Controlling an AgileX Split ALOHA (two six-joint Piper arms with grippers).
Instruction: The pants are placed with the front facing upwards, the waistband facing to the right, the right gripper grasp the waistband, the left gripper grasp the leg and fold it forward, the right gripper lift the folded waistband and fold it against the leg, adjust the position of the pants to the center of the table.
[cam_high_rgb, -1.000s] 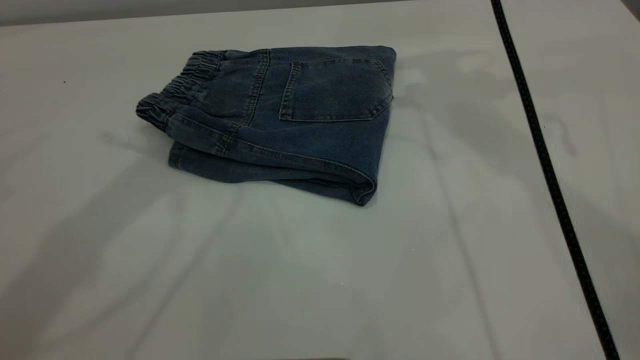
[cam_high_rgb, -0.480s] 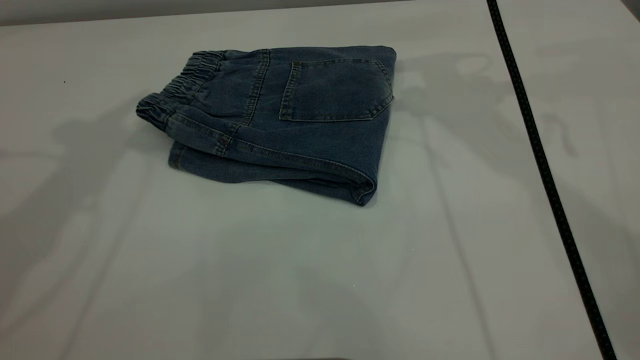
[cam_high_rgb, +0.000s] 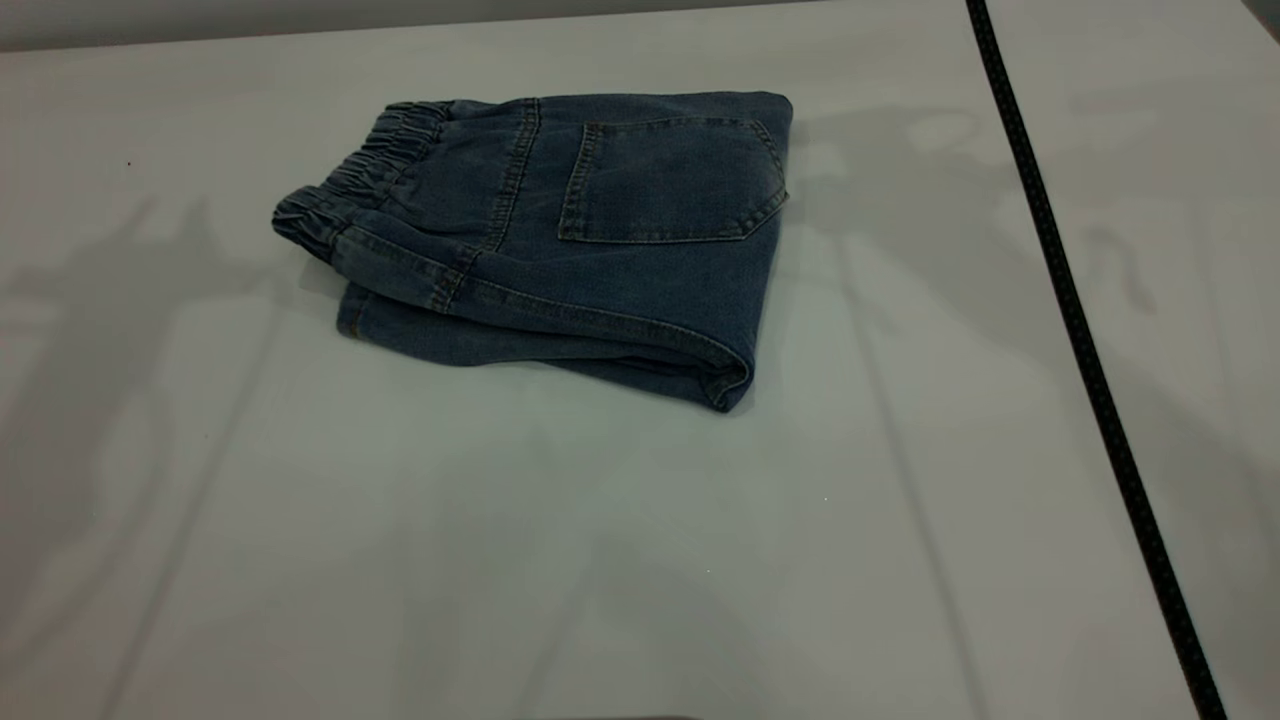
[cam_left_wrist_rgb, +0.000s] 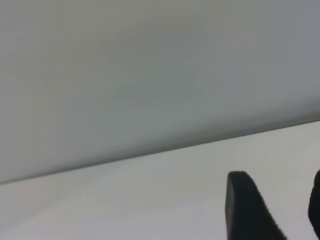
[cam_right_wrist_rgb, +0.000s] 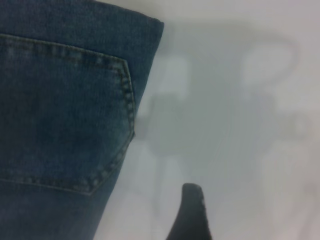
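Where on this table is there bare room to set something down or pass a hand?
Bare table spans the whole near side in front of the folded pants, plus the stretch left of the waistband. Right of the pants a bare strip runs up to the black cable. Only the pants' own patch is taken.

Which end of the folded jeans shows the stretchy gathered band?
The waistband sits at the pants' left end in the exterior view, ruffled and darker; the opposite end is a smooth fold beside the back pocket.
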